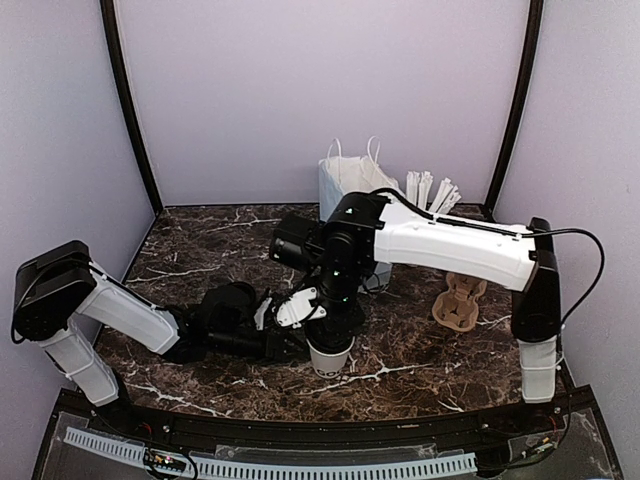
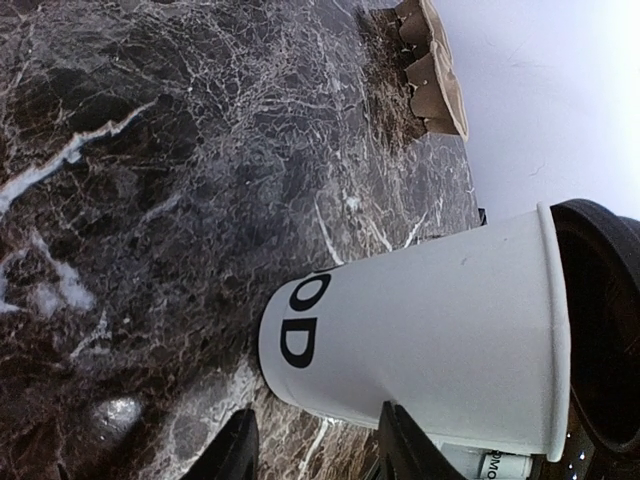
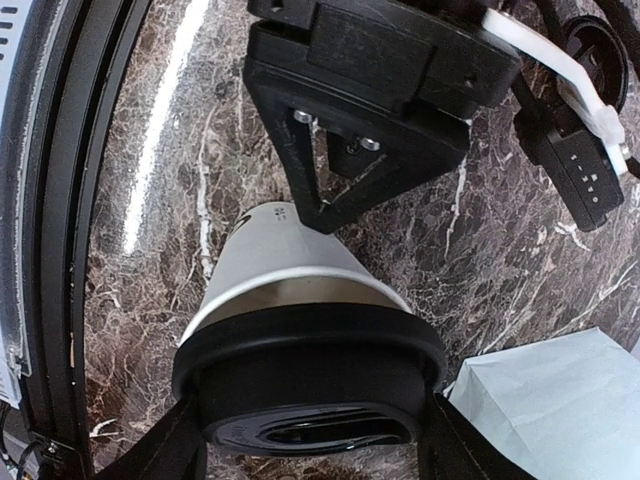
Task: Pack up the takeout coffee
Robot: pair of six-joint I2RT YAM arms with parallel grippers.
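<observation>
— Two fingers of the right gripper (image 3: 310, 455), seen from its own wrist: what sits between them?
— The round black lid (image 3: 310, 370) of the takeout coffee (image 3: 285, 250), pinched at its rim on both sides, the jaws standing wide around it. The white cup points straight down from the wrist, upright.
— And the left gripper (image 2: 318, 425)?
— Low at the cup's left side, jaws half apart, the cup's lower wall and marble showing between them. One finger (image 2: 410, 445) crosses the cup's wall; contact or mere overlap, the wrist view does not settle.
— Where is the cup?
— Near the front edge of the dark marble table (image 1: 200, 240), about centre, large dark letters printed close to its base.
— And around it?
— The brown pulp carrier (image 1: 460, 300) sits off to the right, apart. The white paper bag (image 1: 345, 185) stands mid-table, just behind the cup, with a cup of white sticks (image 1: 430, 190) just beside it.
</observation>
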